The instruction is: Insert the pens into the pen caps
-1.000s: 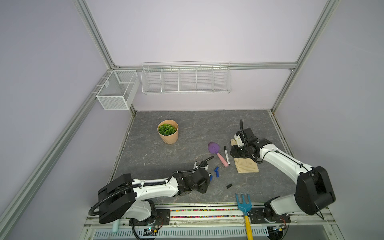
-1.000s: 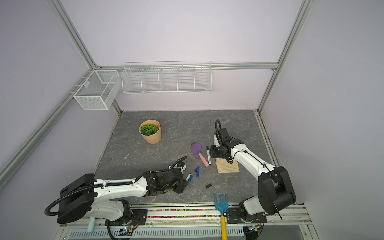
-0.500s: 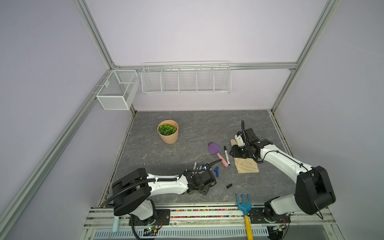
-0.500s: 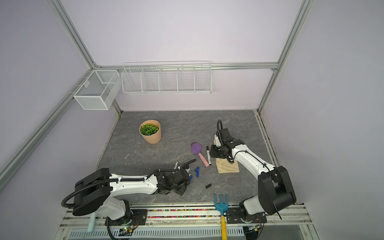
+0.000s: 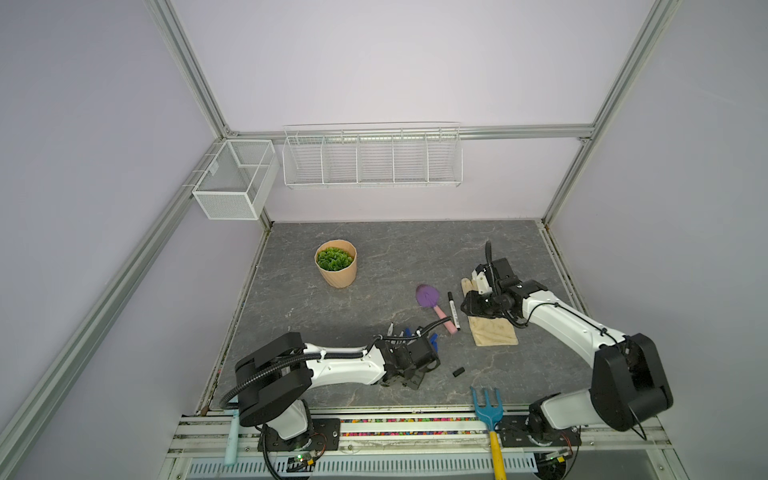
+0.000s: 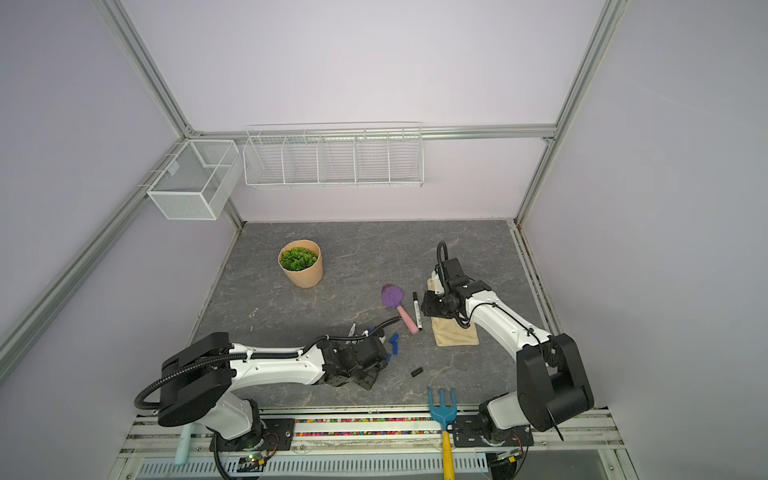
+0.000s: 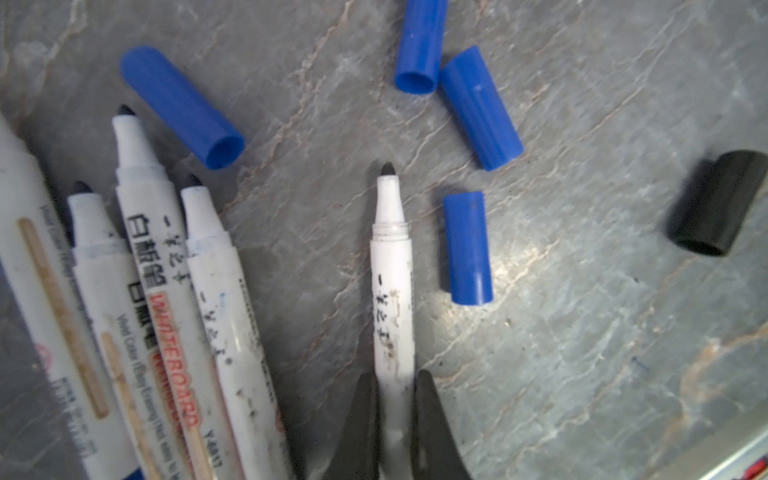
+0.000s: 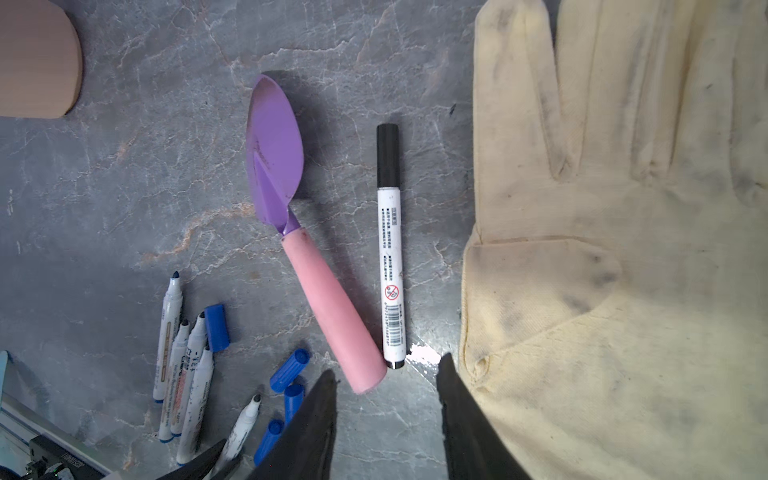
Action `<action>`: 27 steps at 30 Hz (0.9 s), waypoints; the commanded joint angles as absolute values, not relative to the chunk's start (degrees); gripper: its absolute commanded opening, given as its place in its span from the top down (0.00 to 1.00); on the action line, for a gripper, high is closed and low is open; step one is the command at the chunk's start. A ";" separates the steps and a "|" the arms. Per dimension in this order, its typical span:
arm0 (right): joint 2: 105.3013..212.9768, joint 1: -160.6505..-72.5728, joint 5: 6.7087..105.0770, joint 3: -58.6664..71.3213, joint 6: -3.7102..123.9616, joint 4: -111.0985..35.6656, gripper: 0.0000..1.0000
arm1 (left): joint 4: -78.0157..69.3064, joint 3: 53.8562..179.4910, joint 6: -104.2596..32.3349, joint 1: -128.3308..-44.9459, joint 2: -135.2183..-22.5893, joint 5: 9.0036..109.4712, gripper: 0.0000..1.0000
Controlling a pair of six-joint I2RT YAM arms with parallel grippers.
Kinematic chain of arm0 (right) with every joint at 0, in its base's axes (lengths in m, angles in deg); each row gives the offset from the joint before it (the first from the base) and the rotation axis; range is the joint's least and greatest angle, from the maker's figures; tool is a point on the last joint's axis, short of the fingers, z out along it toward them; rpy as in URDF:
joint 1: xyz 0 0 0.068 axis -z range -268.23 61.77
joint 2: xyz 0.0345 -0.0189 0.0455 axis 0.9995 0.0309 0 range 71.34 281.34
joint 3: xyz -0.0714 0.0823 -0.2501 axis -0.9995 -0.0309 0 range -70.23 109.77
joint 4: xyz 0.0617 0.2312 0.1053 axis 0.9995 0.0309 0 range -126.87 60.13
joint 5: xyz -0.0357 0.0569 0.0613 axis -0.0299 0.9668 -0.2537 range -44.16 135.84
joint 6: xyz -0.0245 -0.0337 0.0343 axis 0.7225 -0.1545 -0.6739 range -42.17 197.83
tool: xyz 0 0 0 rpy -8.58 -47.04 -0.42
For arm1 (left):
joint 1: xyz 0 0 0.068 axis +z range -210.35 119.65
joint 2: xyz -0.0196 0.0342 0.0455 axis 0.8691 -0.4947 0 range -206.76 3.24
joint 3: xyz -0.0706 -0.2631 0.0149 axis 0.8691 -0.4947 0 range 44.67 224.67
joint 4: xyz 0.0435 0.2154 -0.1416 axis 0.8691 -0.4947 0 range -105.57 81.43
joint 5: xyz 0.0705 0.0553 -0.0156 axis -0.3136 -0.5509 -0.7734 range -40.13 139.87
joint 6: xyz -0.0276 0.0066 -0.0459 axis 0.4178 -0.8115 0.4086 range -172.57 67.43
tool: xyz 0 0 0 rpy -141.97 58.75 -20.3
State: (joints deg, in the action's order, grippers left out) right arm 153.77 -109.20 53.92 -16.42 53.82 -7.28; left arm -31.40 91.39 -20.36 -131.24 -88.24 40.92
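Black fingers (image 7: 361,419) of the left hand (image 7: 394,386) are closed on the rear of one pen (image 7: 392,270), it seems so that its tip is free for a cap. A blue cap (image 7: 467,249) lies just beside it on the desk (image 7: 602,353). The right hand (image 8: 387,368) hangs open, empty, over a capped pen (image 8: 390,249).

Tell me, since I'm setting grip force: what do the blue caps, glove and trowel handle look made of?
Blue caps: hard plastic, smooth, faint sheen. Glove: cream woven cloth, likely cotton, matte, with seams and smudges. Trowel handle: pink, matte, no glare; perhaps rubber or foam.
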 commanded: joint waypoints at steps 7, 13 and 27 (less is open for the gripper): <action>149.81 -110.16 58.30 -15.91 55.65 -7.00 0.56 | -30.95 93.38 -22.03 -131.57 -82.87 33.20 1.00; 146.78 -118.69 65.79 -16.26 61.03 -9.11 0.53 | -17.67 89.12 -22.55 -129.23 -72.89 30.77 1.00; 146.11 -124.90 79.05 -12.64 63.65 -12.91 0.52 | -2.31 80.09 -21.72 -127.69 -63.60 28.45 1.00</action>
State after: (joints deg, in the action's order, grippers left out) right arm 147.26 -124.81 75.27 -14.28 62.47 -11.00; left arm -5.46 81.23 -21.98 -127.94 -64.70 29.20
